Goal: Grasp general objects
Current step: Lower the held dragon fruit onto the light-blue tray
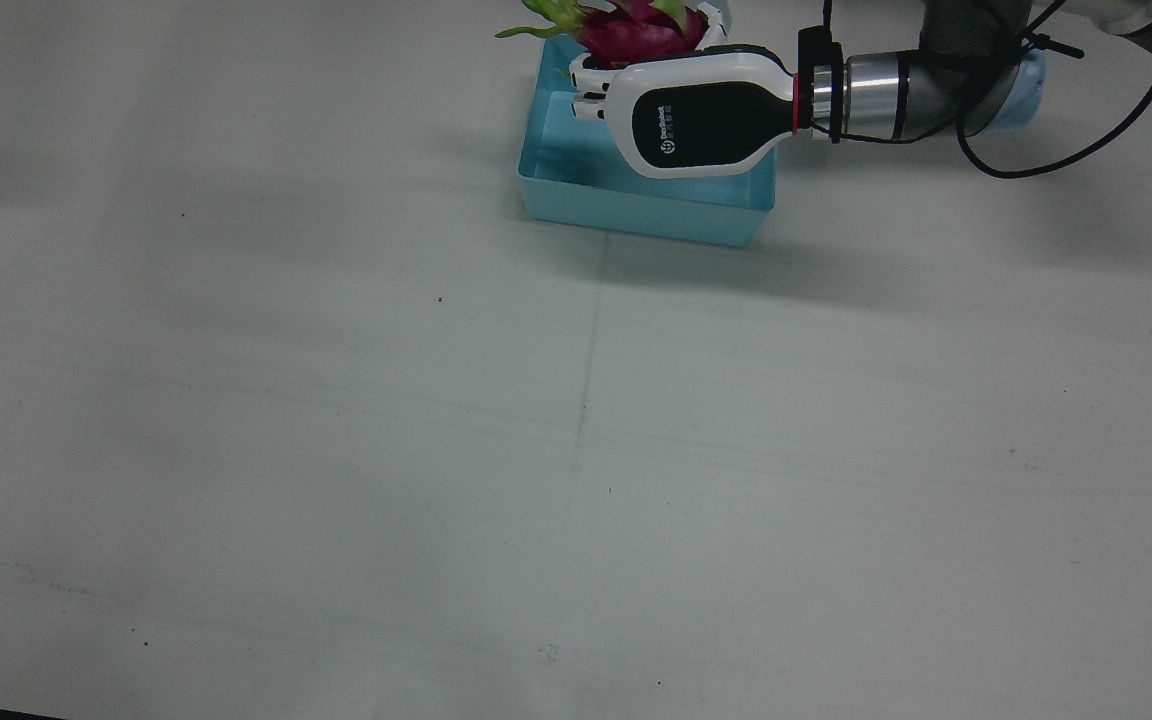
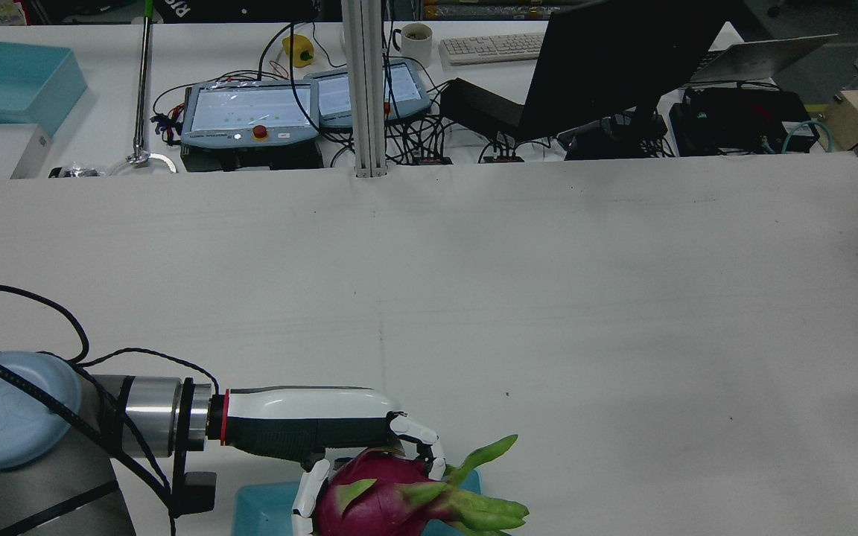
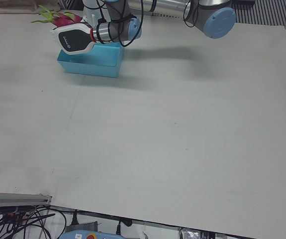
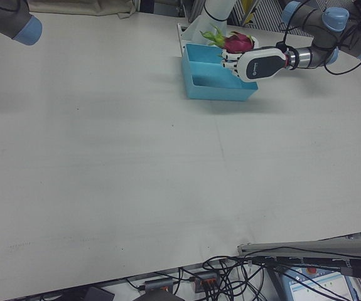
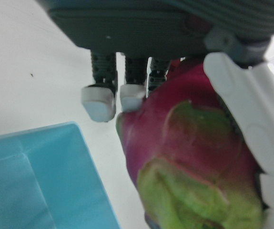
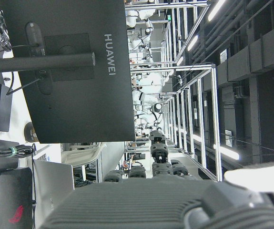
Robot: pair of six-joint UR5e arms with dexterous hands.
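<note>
A magenta dragon fruit (image 1: 636, 35) with green scales is held in my left hand (image 1: 706, 115), whose fingers wrap it from both sides. The hand hangs sideways over a light-blue bin (image 1: 636, 215), with the fruit near the bin's robot-side edge. The rear view shows the same hand (image 2: 310, 428), fruit (image 2: 377, 499) and bin (image 2: 265, 506) at the bottom edge. In the left hand view the fruit (image 5: 189, 157) fills the palm, fingertips (image 5: 98, 102) rest on it, and a bin corner (image 5: 41, 181) lies below. My right hand (image 6: 156, 200) shows a dark palm edge, fingers and part of a white thumb.
The white table (image 1: 576, 450) stretches wide in front of the bin. My right arm's elbow (image 4: 10, 19) sits at the far table corner. Behind the table stand a monitor (image 2: 623, 67), two teach pendants (image 2: 250, 112) and cables.
</note>
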